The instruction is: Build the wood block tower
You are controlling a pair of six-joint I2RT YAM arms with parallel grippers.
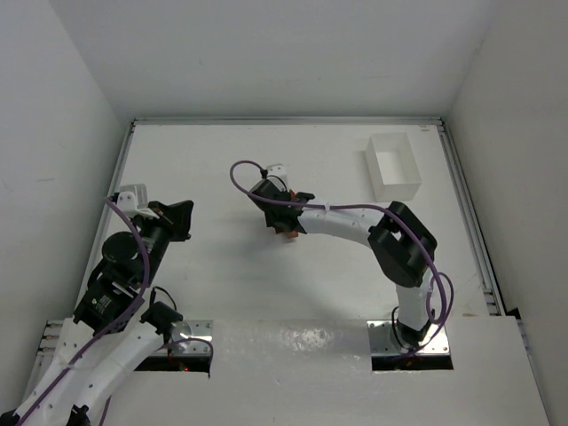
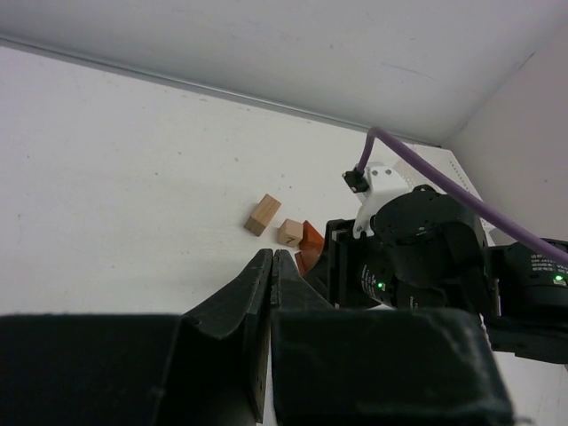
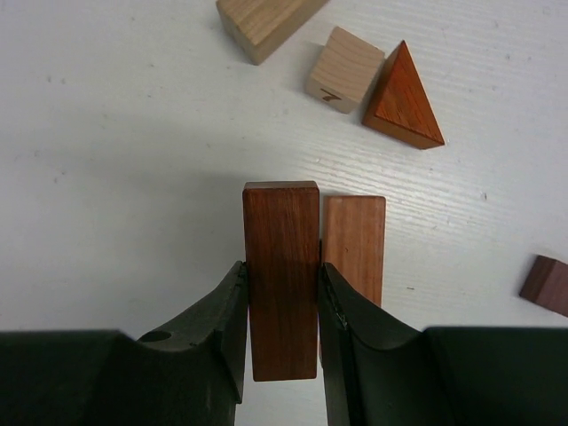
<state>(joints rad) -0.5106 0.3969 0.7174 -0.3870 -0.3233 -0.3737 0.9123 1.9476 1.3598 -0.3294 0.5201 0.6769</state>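
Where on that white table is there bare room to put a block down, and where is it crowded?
Bare: table between the left claw and right claw; also left of the clear box. Crowded: around the held bar, with the lighter bar, triangle, tan cube.

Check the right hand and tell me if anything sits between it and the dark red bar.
Nothing does: the right hand grips the dark red bar, one finger on each side. A lighter bar lies close beside it, outside the grip.
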